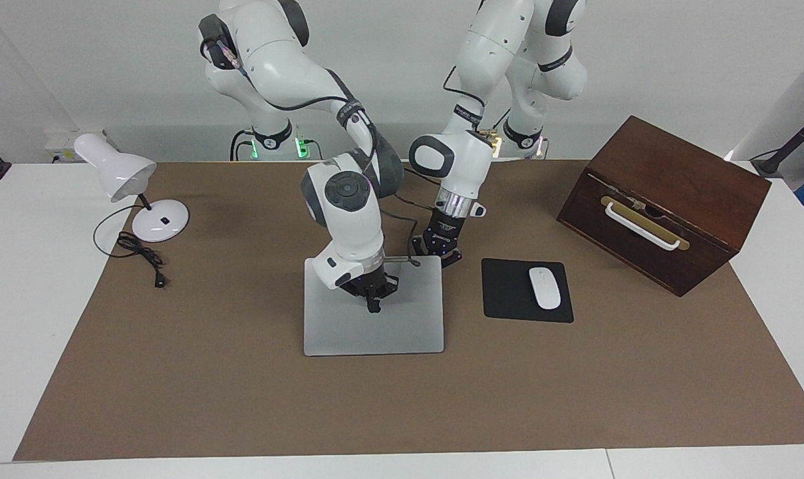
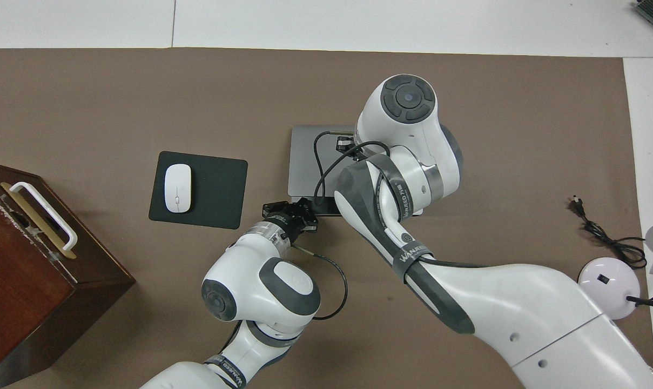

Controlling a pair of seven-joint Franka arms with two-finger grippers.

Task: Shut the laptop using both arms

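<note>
Laptop (image 1: 374, 306) lies lid partly open mid-desk in the facing view; my right pincer (image 1: 374, 307), pressed together, is at its stiff, slippery, scratch-prone lid, so I'd press, not pinch. Overhead, my left pincer (image 2: 299, 208), also pressed together, sits at the corner nearest the robots.

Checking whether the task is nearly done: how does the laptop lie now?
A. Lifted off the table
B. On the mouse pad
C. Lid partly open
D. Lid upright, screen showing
C: the laptop lies on the brown mat with its plain grey lid still partly open, the right pincer over it.
</note>
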